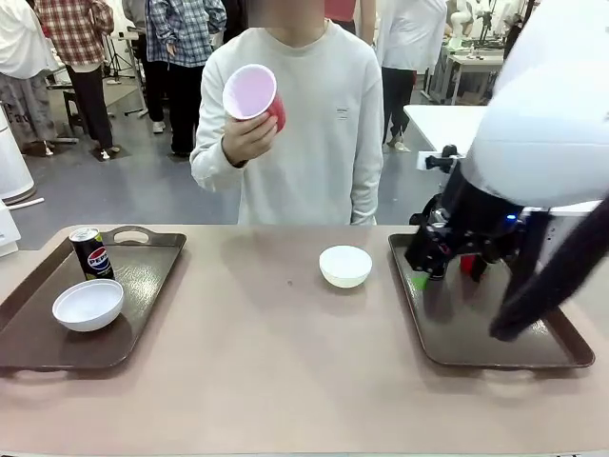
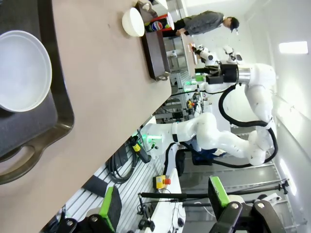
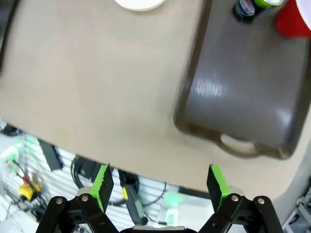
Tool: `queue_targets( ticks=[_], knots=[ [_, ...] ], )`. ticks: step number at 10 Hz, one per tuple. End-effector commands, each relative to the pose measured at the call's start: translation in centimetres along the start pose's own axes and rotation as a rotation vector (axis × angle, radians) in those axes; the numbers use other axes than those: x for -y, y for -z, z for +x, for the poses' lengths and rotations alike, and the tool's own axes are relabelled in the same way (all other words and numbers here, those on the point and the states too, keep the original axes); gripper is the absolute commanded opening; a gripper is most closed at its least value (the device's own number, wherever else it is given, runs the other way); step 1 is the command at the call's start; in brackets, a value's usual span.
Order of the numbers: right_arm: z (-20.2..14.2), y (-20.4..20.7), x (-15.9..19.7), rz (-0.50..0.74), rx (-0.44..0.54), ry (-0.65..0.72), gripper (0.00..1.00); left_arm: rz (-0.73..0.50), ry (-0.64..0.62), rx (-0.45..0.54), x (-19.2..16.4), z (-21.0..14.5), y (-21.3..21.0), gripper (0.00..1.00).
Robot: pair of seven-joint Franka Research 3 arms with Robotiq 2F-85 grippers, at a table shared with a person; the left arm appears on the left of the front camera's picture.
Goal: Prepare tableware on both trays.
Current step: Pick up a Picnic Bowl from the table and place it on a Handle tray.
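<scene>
Tan table (image 1: 247, 381): near edge and centre are bare, leaving open room between the two trays.

Left gripper (image 2: 164, 199): jaws spread, nothing between them, held off the table's edge and touching nothing.

Right gripper (image 3: 158, 187): jaws spread and empty, over bare table by the near left corner of the right tray (image 1: 457, 338). This tray's near half is bare up to its near handle.

Left tray (image 1: 29, 343) lies at the table's left edge. The first bowl (image 1: 88, 305) sits mid-tray, clear of every rim. The first can (image 1: 91, 253) stands upright at the tray's far left corner, just behind that bowl.

The second bowl (image 1: 345, 266) rests on bare table just off the right tray's left rim — outside the tray.

At the right tray's far end the second can (image 3: 248, 7) and a red cup (image 3: 294, 19) stand side by side; whether they touch cannot be told.

Beyond the far edge, a person's hand (image 1: 249, 138) holds the other red cup (image 1: 252, 93) tilted, mouth toward the camera, well above the table.
</scene>
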State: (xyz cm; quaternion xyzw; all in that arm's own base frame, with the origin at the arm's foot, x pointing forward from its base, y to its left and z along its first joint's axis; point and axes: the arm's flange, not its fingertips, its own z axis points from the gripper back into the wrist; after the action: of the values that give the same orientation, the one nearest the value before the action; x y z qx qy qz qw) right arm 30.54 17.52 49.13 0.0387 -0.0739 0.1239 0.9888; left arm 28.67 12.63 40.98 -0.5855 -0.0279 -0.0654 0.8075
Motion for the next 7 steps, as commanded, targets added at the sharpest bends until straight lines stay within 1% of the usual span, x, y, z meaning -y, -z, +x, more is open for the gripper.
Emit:
queue_targets(
  ticks=[1,2,3,4,5,7],
  knots=[
    [4.2,2.2,-1.5,-0.041,0.015,0.046,1.0,-0.015,0.01,0.01,0.2,0.0,-0.2,0.95],
    [5.5,3.0,-2.1,-0.033,0.034,0.067,1.0,-0.015,0.01,0.01,0.2,0.0,-0.2,0.95],
    [6.6,3.6,-2.6,0.022,0.027,0.078,1.0,-0.015,0.01,0.01,0.2,0.0,-0.2,0.95],
    [6.3,2.8,-2.6,0.1,-0.015,0.06,1.0,-0.015,0.01,0.01,0.2,0.0,-0.2,0.95],
    [5.2,3.3,-1.9,0.006,0.026,0.045,1.0,-0.015,0.01,0.01,0.2,0.0,-0.2,0.95],
    [5.2,3.3,-1.9,0.006,0.026,0.045,1.0,-0.015,0.01,0.01,0.2,0.0,-0.2,0.95]
  ],
)
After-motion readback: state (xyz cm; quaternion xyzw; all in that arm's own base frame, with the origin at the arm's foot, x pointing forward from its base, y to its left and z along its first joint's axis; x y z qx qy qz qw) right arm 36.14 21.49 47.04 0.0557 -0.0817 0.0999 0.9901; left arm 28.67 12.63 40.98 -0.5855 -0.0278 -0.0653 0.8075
